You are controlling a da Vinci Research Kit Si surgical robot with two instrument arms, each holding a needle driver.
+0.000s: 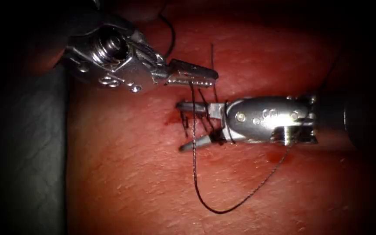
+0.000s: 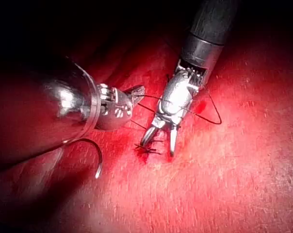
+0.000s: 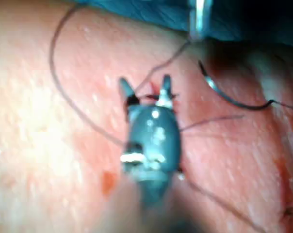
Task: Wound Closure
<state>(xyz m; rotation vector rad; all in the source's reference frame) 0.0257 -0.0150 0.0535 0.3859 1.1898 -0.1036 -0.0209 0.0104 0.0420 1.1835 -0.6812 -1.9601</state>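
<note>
While right tool [image 1: 187, 126] gapes wide by stitches [image 1: 196, 119] | left tool [image 1: 192, 74] pinching thread [image 1: 223, 204] | needle [image 2: 95, 158] lying loose on tissue [image 1: 131, 182] | could snag thread if tugged.

Endoscope overhead; wrist views close on cut [image 1: 183, 122]

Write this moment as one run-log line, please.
left tool: shut on thread | right tool: open, empty | needle: free on tissue

red tissue [image 1: 131, 174], black thread [image 1: 223, 209], silver needle [image 2: 95, 158]
</note>
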